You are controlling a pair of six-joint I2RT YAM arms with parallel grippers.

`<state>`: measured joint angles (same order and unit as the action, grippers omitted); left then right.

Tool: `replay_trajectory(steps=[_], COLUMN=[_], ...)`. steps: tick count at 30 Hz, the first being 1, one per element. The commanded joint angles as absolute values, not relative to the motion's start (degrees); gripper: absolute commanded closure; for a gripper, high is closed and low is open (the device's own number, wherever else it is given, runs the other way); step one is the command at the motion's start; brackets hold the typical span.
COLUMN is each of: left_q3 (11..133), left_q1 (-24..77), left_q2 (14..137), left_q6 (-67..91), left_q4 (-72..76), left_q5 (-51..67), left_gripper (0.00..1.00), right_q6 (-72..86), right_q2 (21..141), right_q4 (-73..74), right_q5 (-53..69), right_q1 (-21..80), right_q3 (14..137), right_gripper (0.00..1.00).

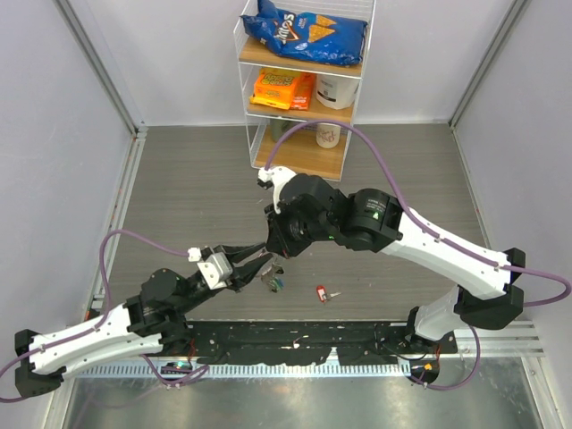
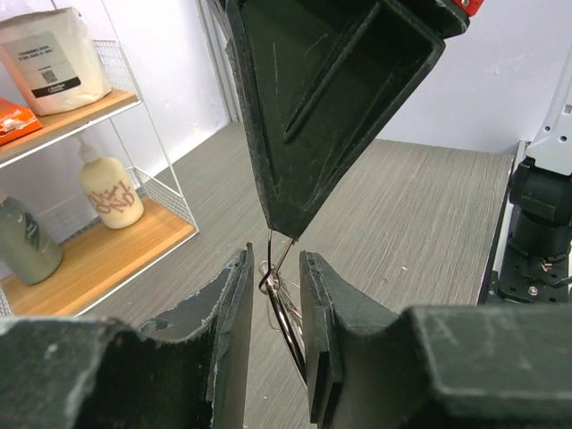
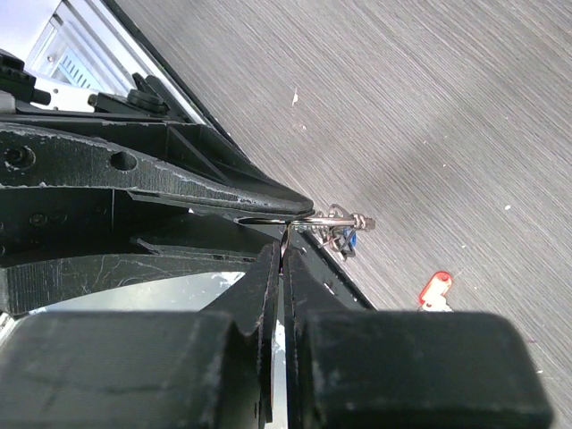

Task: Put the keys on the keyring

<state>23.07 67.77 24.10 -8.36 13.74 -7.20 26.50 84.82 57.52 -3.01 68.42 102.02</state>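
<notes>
The bench (image 1: 179,197) is a grey top with a fine wood grain. One red key (image 1: 323,292) lies flat on it towards the near edge, apart from anything else. A wire rack (image 1: 290,156) with wooden shelves stands on it at the far side, by the back wall.

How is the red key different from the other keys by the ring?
The red key lies alone, flat on the table. The other keys hang bunched at the keyring. The red key's head is red, while the other keys show blue and green. Both are tiny keys with coloured heads.
</notes>
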Motion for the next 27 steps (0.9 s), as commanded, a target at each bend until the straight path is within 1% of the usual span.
replay_trajectory(steps=[1,10,23,24,25,27], left_q3=[22.5,22.5,22.4,22.7,23.3,24.3], left_q1=[67.9,67.9,67.9,67.9,68.0,68.6], left_q2=[23.7,24.3,24.9,25.1,25.5,26.5], left_q6=[-9.3,-9.3,-9.0,-9.0,-9.1,-9.2], left_q4=[17.3,18.7,20.1,19.9,19.0,17.4], left_q5=[-8.3,-8.1,-8.2,-7.7,-7.6,-8.9], left_gripper=[0.68,0.71,0.73,0.84,1.00,1.00], right_q6=[28.2,28.2,27.9,27.9,27.9,28.0], right_q2=[84.1,84.4,84.1,84.0,83.8,83.8], right_q4=[55.5,55.4,54.8,54.7,54.5,54.2], right_q5=[-4.5,-4.7,-4.1,-4.1,-4.0,-3.8], right_q1=[68.1,67.9,67.9,67.9,67.9,67.9], right_q3=[105.2,105.7,104.7,104.6,104.4,104.2], right_gripper=[0.95,0.94,0.94,0.94,0.94,0.94])
